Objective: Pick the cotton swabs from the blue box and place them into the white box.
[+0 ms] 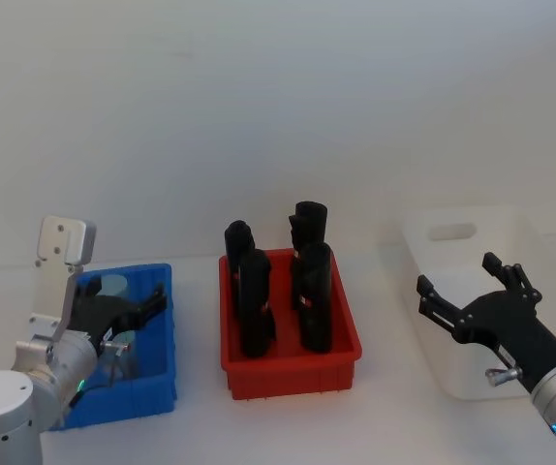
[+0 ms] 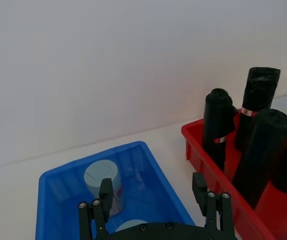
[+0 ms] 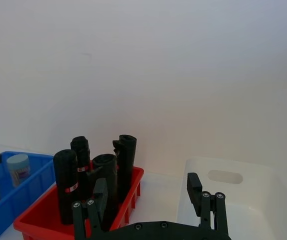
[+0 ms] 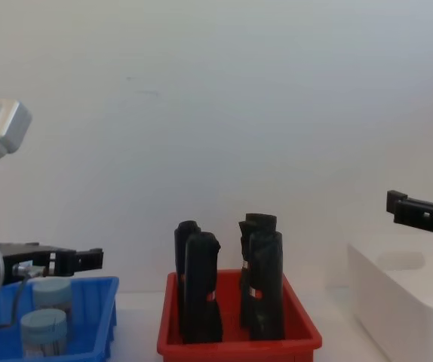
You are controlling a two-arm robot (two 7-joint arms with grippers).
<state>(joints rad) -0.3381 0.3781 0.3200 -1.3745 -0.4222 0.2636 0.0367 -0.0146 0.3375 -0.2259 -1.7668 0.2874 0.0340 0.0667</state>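
The blue box [image 1: 158,376] sits on the white tabletop [image 1: 200,431] at the lower left of the head view. The cotton swabs [image 4: 47,313] are inside it, as two upright jars with pale blue-grey lids. The far jar [image 2: 103,179] stands toward the back of the box, and the near jar [image 2: 130,225] is closer to the wrist camera, its lid partly hidden by the tool body.

The left tool [image 1: 142,318] hangs over the blue box with its fingers spread wide and nothing between them. In the chest view, at the lower left, it sits just above the jar lids. In the left wrist view one finger [image 2: 104,196] overlaps the far jar's side; whether it touches cannot be told.

A red bin [image 1: 293,373] stands in the lower middle of the head view, just right of the blue box. It holds four upright black rolls [image 1: 312,291] with small red-and-white bands.

The white box [image 1: 452,380] is at the right of the head view, beside the red bin with a strip of tabletop between them. A handle slot [image 1: 450,232] shows in its far wall.

The right tool [image 1: 457,273] hovers above the white box near its left rim, fingers wide apart and holding nothing. In the chest view it enters from the right edge, above the box.
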